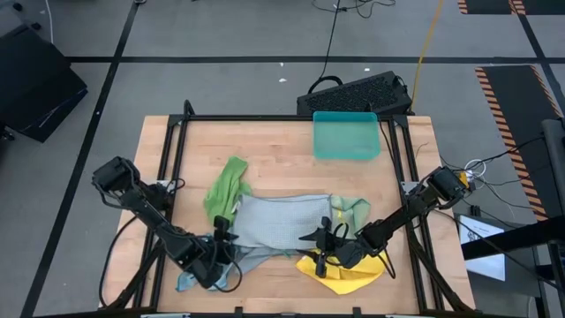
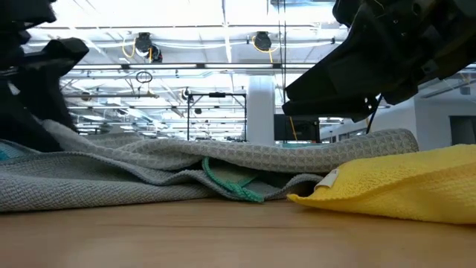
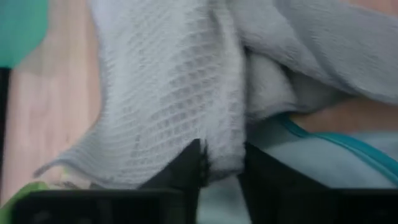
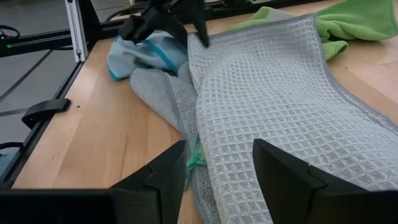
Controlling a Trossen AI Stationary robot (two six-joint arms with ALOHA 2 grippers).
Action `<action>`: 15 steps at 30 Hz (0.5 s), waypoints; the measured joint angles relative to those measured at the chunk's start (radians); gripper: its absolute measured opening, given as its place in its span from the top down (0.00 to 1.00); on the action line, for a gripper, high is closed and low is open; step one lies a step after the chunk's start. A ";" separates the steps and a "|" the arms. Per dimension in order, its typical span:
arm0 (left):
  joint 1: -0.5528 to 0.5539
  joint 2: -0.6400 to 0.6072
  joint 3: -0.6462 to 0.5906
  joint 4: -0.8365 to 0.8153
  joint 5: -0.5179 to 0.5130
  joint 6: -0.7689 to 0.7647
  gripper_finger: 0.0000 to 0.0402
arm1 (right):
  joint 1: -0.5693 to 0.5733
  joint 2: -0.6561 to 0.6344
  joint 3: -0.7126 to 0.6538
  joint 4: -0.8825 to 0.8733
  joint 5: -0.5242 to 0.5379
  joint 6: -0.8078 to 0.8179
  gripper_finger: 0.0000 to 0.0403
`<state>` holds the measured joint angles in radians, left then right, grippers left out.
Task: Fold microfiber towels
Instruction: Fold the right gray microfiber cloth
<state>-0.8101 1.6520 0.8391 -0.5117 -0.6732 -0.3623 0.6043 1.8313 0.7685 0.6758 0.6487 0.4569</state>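
2 grippers (image 1: 218, 235) (image 1: 325, 237) flank grey towel (image 1: 278, 221).

- Grey waffle-weave microfiber towel (image 1: 278, 221): spread flat, one edge pinched between the left gripper's fingers (image 3: 186, 168), its other end under the right fingers.
- Bright green towel (image 1: 225, 187): crumpled beyond the left fingers.
- Yellow towel (image 1: 340, 272): bunched beneath the right fingers.
- Light blue towel (image 4: 146, 53): crumpled under the left fingers.
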 joint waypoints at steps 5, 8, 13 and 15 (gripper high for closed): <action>-0.001 -0.040 0.012 -0.003 0.026 0.020 0.97 | 0.000 0.000 0.022 -0.016 0.024 0.024 0.56; -0.001 -0.087 0.036 -0.001 0.024 0.033 0.96 | 0.000 0.015 0.127 -0.113 0.033 0.003 0.56; 0.012 -0.165 0.063 0.002 0.013 0.088 0.98 | 0.000 0.150 0.394 -0.222 0.087 -0.164 0.54; 0.022 -0.180 0.070 0.003 0.017 0.088 0.97 | 0.000 0.220 0.500 -0.220 0.120 -0.251 0.52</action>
<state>-0.7878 1.4721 0.9087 -0.5084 -0.6563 -0.2745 0.6040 2.0510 1.2685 0.4557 0.7688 0.2057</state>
